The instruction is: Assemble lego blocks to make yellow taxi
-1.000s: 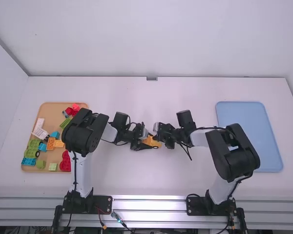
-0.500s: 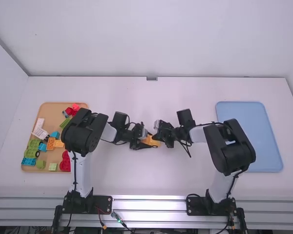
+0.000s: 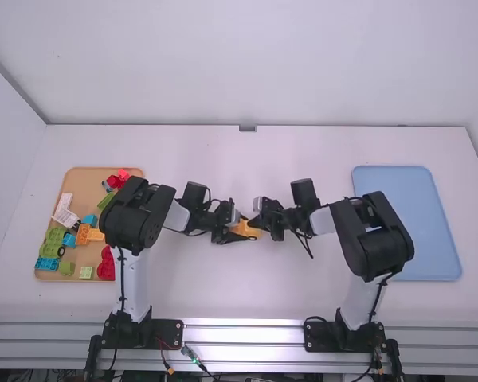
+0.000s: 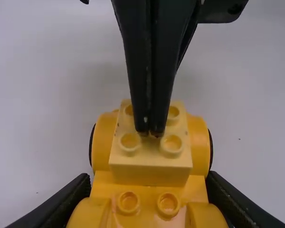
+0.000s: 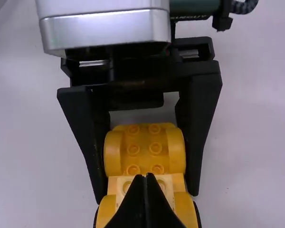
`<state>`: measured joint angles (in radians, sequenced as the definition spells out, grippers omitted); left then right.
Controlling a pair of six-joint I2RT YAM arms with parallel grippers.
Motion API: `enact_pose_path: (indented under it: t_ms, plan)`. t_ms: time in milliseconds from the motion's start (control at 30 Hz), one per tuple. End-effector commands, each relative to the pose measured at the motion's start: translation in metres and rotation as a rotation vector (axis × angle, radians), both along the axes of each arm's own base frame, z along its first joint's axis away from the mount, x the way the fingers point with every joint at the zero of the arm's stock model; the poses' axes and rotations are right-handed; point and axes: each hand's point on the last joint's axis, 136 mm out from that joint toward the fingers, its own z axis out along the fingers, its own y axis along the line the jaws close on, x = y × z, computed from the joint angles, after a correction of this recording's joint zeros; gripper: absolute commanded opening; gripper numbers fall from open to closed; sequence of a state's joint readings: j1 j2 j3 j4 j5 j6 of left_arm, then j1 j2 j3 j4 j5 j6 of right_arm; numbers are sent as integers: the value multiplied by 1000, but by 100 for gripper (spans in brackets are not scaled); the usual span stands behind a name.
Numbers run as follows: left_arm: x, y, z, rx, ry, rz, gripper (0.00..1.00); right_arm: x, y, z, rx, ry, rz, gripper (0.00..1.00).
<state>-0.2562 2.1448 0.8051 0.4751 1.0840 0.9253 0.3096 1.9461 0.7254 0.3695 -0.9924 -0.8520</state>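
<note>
Near the table's middle, my left gripper [image 3: 234, 231] is shut on the yellow-orange wheeled car base [image 3: 245, 229]. My left gripper [image 4: 149, 184] grips its two sides in the left wrist view, with the studded car base [image 4: 148, 202] between. A pale yellow brick [image 4: 149, 167] sits across the base, between orange fenders. My right gripper [image 3: 259, 220] faces the left one from the right. In the right wrist view, my right gripper [image 5: 146, 175] is shut, its tips together over the pale yellow brick [image 5: 177, 180], hiding some studs. Contact there is hard to tell.
A wooden tray [image 3: 84, 179] at the left holds loose bricks in red, green, blue and orange. At the right lies a blue tray [image 3: 406, 179], partly behind the right arm. Both arms lean inward over the white table [image 3: 207, 151].
The right arm's elbow has swung left, and its gripper has barely moved over the car. My left gripper has stayed in place with the base.
</note>
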Motion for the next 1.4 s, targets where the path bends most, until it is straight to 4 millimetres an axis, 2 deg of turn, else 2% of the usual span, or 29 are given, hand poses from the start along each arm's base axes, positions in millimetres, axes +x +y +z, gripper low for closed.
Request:
enact_pose_path:
  t_ms: [0, 33, 67, 100, 133, 167, 200, 233, 300, 433, 467, 533, 567, 733, 800, 867, 933, 1067, 1167, 1267, 1367]
  plan:
    - [-12, -2, -15, 37, 94, 13, 47, 4, 1, 31, 95, -25, -2, 0]
    - [-13, -2, -15, 38, 97, 14, 48, 12, 0, 50, 136, -62, -12, 0]
    - [-13, -2, -16, 38, 99, 13, 49, 21, -2, 69, 162, -84, -44, 18]
    - [-13, -1, -16, 39, 100, 14, 50, 28, -5, 80, 165, -91, -83, 45]
    - [-13, -1, -16, 39, 100, 14, 50, 35, -9, 86, 159, -94, -123, 56]
    - [-13, -1, -16, 39, 100, 14, 51, 46, -15, 92, 140, -86, -203, 72]
    - [-13, -1, -16, 39, 99, 14, 54, 58, -23, 95, 113, -70, -296, 99]
    - [-13, -2, -16, 39, 99, 13, 59, 71, -34, 94, 73, -50, -406, 99]
    - [-13, -1, -16, 39, 97, 15, 64, 81, -47, 87, 15, -28, -517, 99]
    - [-12, -1, -16, 40, 93, 15, 67, 84, -63, 72, -82, 4, -617, 99]
    - [-12, -2, -15, 39, 91, 15, 73, 82, -64, 69, -96, 13, -622, 99]
    - [-11, -2, -15, 38, 88, 16, 93, 80, -62, 64, -113, 27, -622, 99]
    - [-11, -2, -15, 38, 87, 16, 100, 79, -61, 63, -122, 27, -623, 99]
    - [-9, -2, -8, 29, 119, 36, 99, 80, -58, 61, -146, 3, -638, 99]
    - [-5, -1, 0, 27, 147, 62, 99, 81, -58, 60, -161, -7, -652, 99]
    - [-1, 5, 18, 24, 145, 80, 99, 83, -59, 58, -184, -19, -673, 99]
    - [4, 14, 34, 50, 127, 116, 99, 84, -60, 56, -201, -28, -688, 99]
    - [16, 35, 51, 141, 116, 229, 99, 84, -57, 56, -211, -40, -693, 99]
    - [23, 57, 66, 200, 189, 378, 99, 85, -55, 58, -205, -55, -685, 99]
    - [34, 88, 94, 183, 355, 636, 99, 88, -54, 62, -191, -73, -688, 99]
    - [46, 125, 108, 154, 479, 904, 99, 90, -53, 65, -179, -83, -691, 99]
